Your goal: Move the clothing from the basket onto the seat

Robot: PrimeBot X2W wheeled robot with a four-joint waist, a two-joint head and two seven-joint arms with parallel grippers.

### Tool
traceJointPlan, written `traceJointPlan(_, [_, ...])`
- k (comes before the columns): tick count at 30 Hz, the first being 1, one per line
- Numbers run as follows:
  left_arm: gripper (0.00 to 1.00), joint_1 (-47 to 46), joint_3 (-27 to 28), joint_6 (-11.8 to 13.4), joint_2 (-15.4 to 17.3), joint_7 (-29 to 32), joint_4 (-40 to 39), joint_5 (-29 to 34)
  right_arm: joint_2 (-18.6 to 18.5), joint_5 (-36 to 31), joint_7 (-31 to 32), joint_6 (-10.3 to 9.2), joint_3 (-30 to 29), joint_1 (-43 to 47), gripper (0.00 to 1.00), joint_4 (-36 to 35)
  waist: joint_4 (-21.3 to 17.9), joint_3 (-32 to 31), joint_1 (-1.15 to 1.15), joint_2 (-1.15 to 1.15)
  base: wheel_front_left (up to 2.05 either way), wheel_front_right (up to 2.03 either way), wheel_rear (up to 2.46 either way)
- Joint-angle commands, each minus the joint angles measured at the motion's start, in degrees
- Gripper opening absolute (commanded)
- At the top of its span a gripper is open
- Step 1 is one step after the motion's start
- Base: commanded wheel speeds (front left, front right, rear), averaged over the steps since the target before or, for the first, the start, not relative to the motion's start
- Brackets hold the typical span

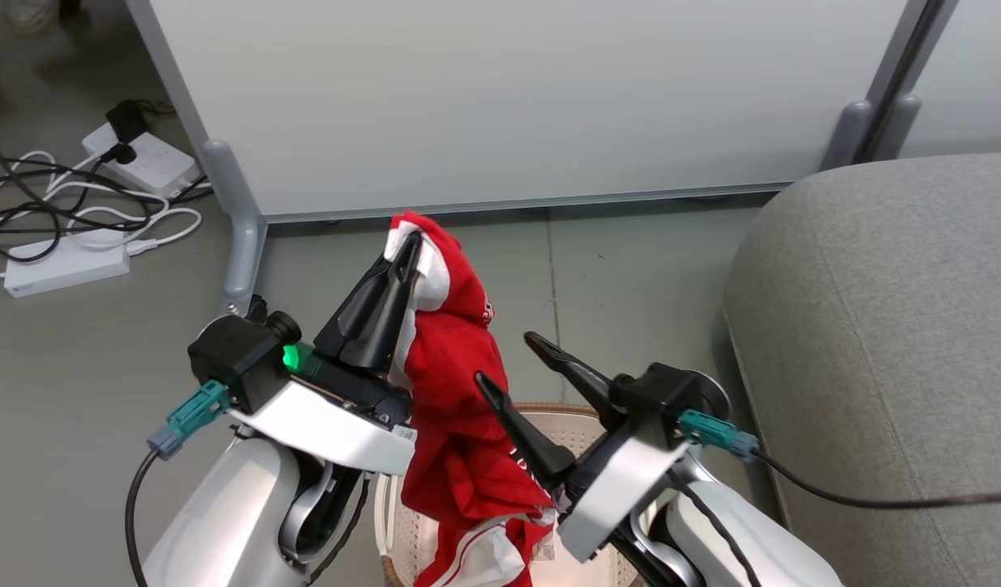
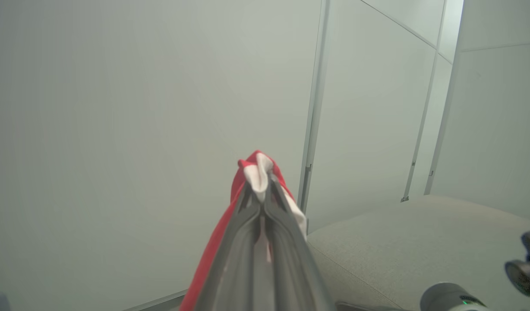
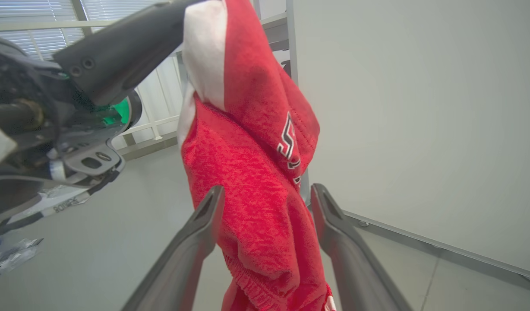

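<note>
The clothing (image 1: 456, 391), a bright red garment with white trim, hangs from my left gripper (image 1: 408, 249), which is shut on its top fold and raised above the basket (image 1: 578, 424). The cloth's lower end trails down into the basket. In the left wrist view the left gripper (image 2: 263, 190) pinches a white-and-red fold of clothing (image 2: 213, 255). My right gripper (image 1: 504, 359) stands open beside the hanging cloth. In the right wrist view the clothing (image 3: 247, 172) hangs at the open right gripper (image 3: 267, 196), and I cannot tell whether they touch. The grey seat (image 1: 884, 326) lies to the right.
A pale grey partition panel (image 1: 500, 106) stands behind the basket, its foot (image 1: 240, 244) on the floor at left. Power strips and tangled cables (image 1: 68, 204) lie at far left. A black cable (image 1: 875, 497) runs from my right wrist across the seat.
</note>
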Motion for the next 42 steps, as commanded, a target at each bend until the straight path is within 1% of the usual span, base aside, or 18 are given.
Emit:
traceJointPlan(1, [0.0, -1.05, 0.0, -0.3, -0.02, -0.25, 0.18, 0.23, -0.4, 1.03, -0.67, 0.11, 0.93, -1.34, 1.0, 0.9, 0.5, 0.15, 0.0, 0.0, 0.0, 0.0, 0.0])
traceJointPlan(9, [0.0, -2.27, -1.41, -0.96, -1.29, -0.25, 0.99, 0.37, -0.37, 8.01, -2.57, 0.11, 10.56, -8.88, 1.0, 9.08, 1.67, 0.53, 0.0, 0.0, 0.0, 0.0, 0.0])
traceJointPlan(13, [0.0, -2.84, -1.7, -1.21, -1.81, -0.25, 1.15, 0.49, -0.37, 11.13, -3.02, 0.11, 14.01, -11.7, 1.0, 12.16, 1.85, 0.62, 0.0, 0.0, 0.0, 0.0, 0.0])
traceJointPlan(14, [0.0, -2.93, -1.73, -1.17, -1.92, -0.25, 1.21, 0.51, -0.37, 11.78, -3.07, 0.11, 14.59, -12.27, 0.88, 12.94, 1.89, 0.66, 0.0, 0.0, 0.0, 0.0, 0.0])
traceJointPlan(15, [0.0, -3.02, -1.75, -1.27, -2.01, -0.25, 1.24, 0.53, -0.38, 12.47, -3.07, 0.11, 15.26, -12.75, 0.38, 13.68, 1.92, 0.7, 0.0, 0.0, 0.0, 0.0, 0.0])
traceJointPlan(16, [0.0, -3.02, -1.75, -1.36, -2.12, -0.25, 1.26, 0.56, -0.35, 13.13, -3.17, 0.11, 15.83, -13.17, 0.0, 14.28, 1.97, 0.71, 0.0, 0.0, 0.0, 0.0, 0.0])
traceJointPlan(20, [0.0, -2.81, -1.62, -1.65, -2.41, -0.25, 1.34, 0.54, -0.32, 15.65, -3.53, 0.11, 17.47, -14.39, 0.0, 15.36, 2.19, 0.76, 0.0, 0.0, 0.0, 0.0, 0.0])
traceJointPlan(23, [0.0, -2.62, -1.38, -1.66, -2.5, -0.25, 1.35, 0.4, -0.34, 16.4, -3.58, 0.11, 17.52, -14.8, 0.0, 15.73, 2.3, 0.77, 0.0, 0.0, 0.0, 0.0, 0.0])
traceJointPlan(26, [0.01, -1.88, -0.17, -1.34, -2.89, -0.25, 0.86, 0.26, -0.32, 16.35, -3.54, 0.11, 15.17, -14.79, 0.0, 14.71, 2.44, 0.57, 0.0, 0.0, 0.0, 0.0, 0.0])
traceJointPlan(27, [0.34, -1.66, 0.27, -1.14, -2.94, -0.24, 0.66, 0.66, -0.33, 16.04, -3.53, 0.11, 14.09, -14.44, 0.0, 14.14, 2.47, 0.5, 0.0, 0.0, 0.0, 0.0, 0.0])
traceJointPlan(28, [0.55, -1.37, 0.59, -0.94, -3.03, -0.24, 0.45, 0.96, -0.33, 15.4, -3.47, 0.11, 12.89, -14.04, 0.0, 13.75, 2.44, 0.4, 0.0, 0.0, 0.0, 0.0, 0.0])
traceJointPlan(29, [0.97, -1.16, 0.95, -0.86, -3.12, -0.24, 0.18, 1.23, -0.35, 14.96, -3.45, 0.11, 11.56, -13.54, 0.0, 13.16, 2.38, 0.28, 0.0, 0.0, 0.0, 0.0, 0.0])
traceJointPlan(30, [1.0, -0.86, 1.25, -0.8, -3.19, -0.24, -0.07, 1.53, -0.35, 14.34, -3.46, 0.12, 10.15, -13.14, 0.0, 12.51, 2.31, 0.18, 0.0, 0.0, 0.0, 0.0, 0.0])
traceJointPlan(34, [1.0, 0.77, 1.83, -0.83, -3.36, -0.24, -0.94, 2.75, -0.35, 11.47, -3.47, 0.11, 4.75, -11.89, 0.0, 10.36, 1.75, -0.2, 0.0, 0.0, 0.0, 0.0, 0.0])
traceJointPlan(42, [1.0, 4.35, -0.2, -1.05, -1.94, -0.24, -1.65, 6.51, -0.31, 6.14, -3.48, 0.11, -4.77, -10.45, 0.0, 9.14, 0.23, -0.42, 0.0, 0.0, 0.0, 0.0, 0.0])
